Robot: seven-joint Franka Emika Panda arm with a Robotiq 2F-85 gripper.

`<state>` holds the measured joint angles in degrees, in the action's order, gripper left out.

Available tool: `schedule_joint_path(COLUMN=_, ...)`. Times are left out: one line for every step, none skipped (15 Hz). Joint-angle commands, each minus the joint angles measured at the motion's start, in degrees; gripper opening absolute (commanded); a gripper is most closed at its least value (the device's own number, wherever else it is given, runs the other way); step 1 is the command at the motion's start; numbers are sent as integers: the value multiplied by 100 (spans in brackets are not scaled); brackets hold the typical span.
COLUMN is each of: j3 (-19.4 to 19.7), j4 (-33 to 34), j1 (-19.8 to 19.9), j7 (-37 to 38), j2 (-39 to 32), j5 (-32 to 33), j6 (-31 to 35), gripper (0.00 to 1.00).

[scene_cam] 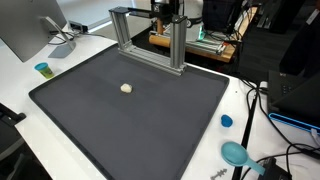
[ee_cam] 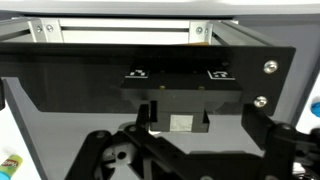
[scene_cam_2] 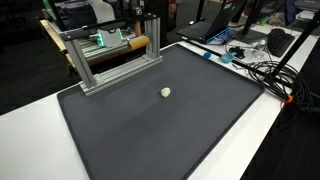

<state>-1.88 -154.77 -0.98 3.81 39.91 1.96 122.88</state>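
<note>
**Jaws open and empty up by the aluminium frame [scene_cam: 179, 45]; nothing was handled yet.**

In the wrist view your jaws stood wide apart and gripped nothing. They hung close to the frame, which stood at the far edge of the dark mat [scene_cam: 100, 125]. The small pale lump [scene_cam: 126, 88] lay alone mid-mat, well apart from them, so I judged that all the handling was left to do. Both exterior views showed that lump [scene_cam_2: 165, 92]; the wrist view missed it. All three views caught the blue cap [scene_cam: 226, 121] on the white counter [scene_cam: 18, 92].
</note>
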Motion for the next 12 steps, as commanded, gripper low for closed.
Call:
schedule_joint_path(j3=8, j4=9, j1=109, j7=-46, j2=-103, j5=100, j6=43, gripper=75)
schedule_joint_path(j3=15, j4=23, j1=148, j7=-34, j2=-119, j5=130, j6=28, gripper=68)
schedule_joint_path(j3=38, j4=37, j1=166, j7=-44, j2=-130, j5=114, j6=-3, gripper=68)
schedule_joint_path(j3=44, j4=49, j1=184, j7=-48, j2=-133, j5=113, j6=-45, gripper=69)
schedule_joint_path(j3=46, j4=52, j1=198, j7=-50, j2=-136, j5=113, j6=-59, gripper=67)
schedule_joint_path(j3=47, j4=57, j1=210, j7=-59, j2=-137, j5=117, j6=-85, gripper=70)
schedule_joint_path(j3=60, j4=65, j1=199, j7=-95, j2=-141, j5=102, j6=-122, gripper=70)
schedule_joint_path(j3=63, j4=66, j1=190, j7=-103, j2=-144, j5=87, j6=-132, gripper=59)
schedule_joint_path(j3=64, j4=65, j1=178, j7=-113, j2=-144, j5=77, j6=-128, gripper=45)
schedule_joint_path(j3=61, j4=68, j1=173, j7=-112, j2=-145, j5=73, j6=-125, gripper=37)
schedule_joint_path(j3=62, j4=82, j1=161, j7=-119, j2=-139, j5=63, j6=-123, gripper=33)
schedule_joint_path(j3=59, j4=83, j1=157, j7=-122, j2=-139, j5=61, j6=-124, gripper=33)
